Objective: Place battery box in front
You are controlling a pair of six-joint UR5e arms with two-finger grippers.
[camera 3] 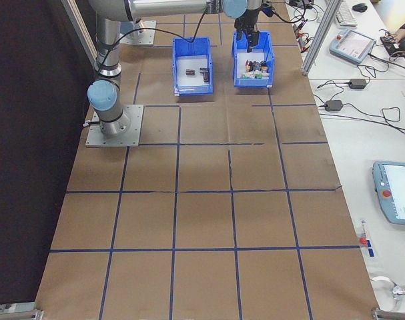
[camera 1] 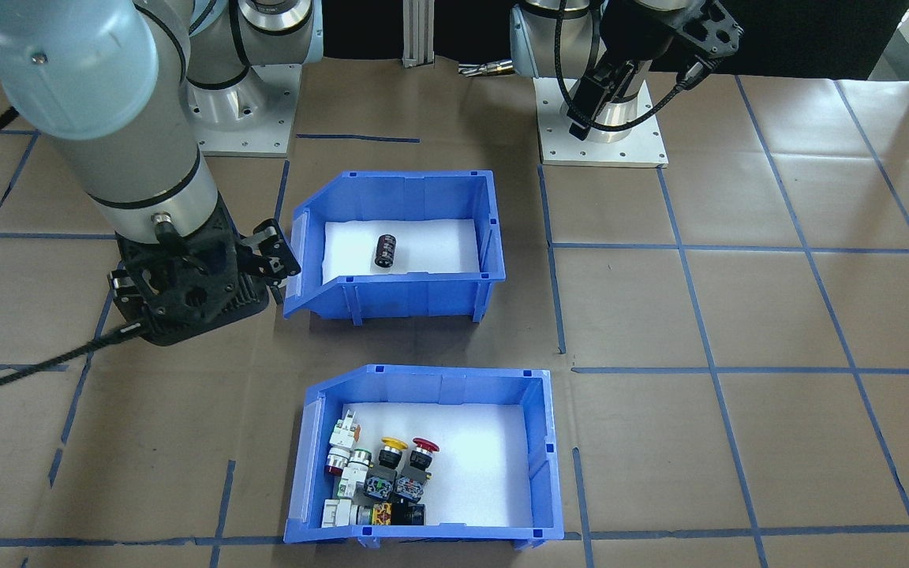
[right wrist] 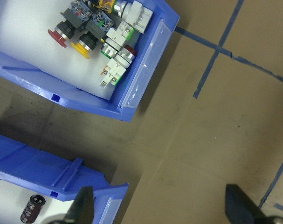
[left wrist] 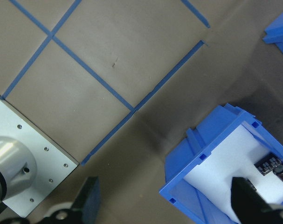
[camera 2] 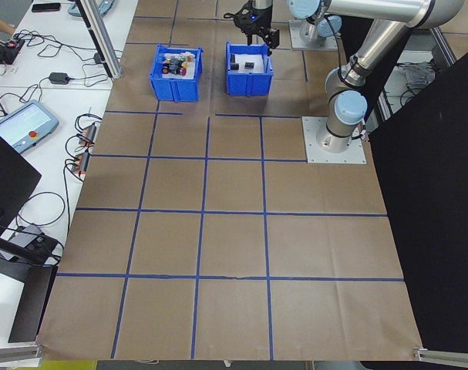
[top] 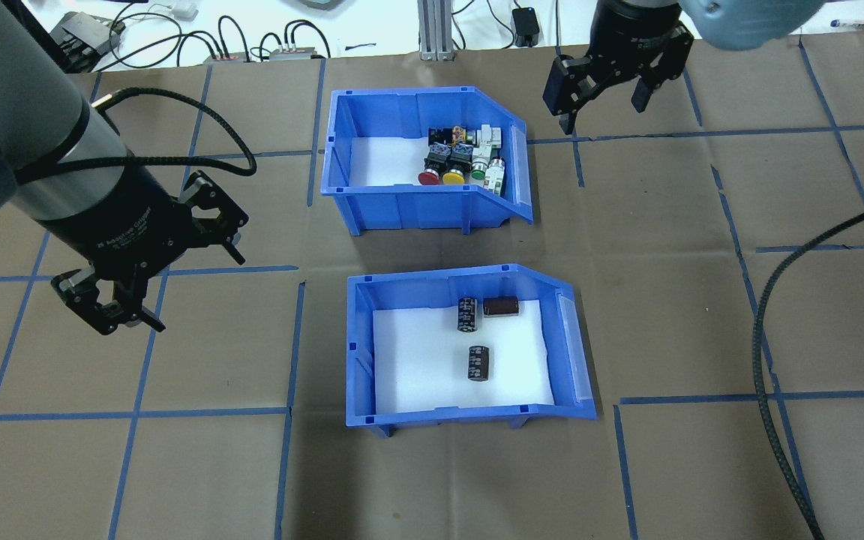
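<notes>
The battery box (top: 361, 352) is a blue bin with a white lining, on the table nearer the robot's base. It holds three dark cylindrical cells (top: 479, 362). The front-facing view shows the battery box (camera 1: 407, 296) behind the other bin. My left gripper (top: 199, 295) hangs open and empty to the left of the box, well apart from it. The left wrist view catches the box's corner (left wrist: 211, 172). My right gripper (top: 603, 116) is open and empty, raised beyond the far bin's right end. The battery box's sloped end (right wrist: 62, 172) shows in its wrist view.
An identical blue bin (top: 417, 206) with red, yellow and white push-button switches (top: 462, 157) stands just beyond the battery box, also seen as the nearer bin (camera 1: 537, 465) from across the table. Brown paper with blue tape lines covers the table. Cables lie past the far edge.
</notes>
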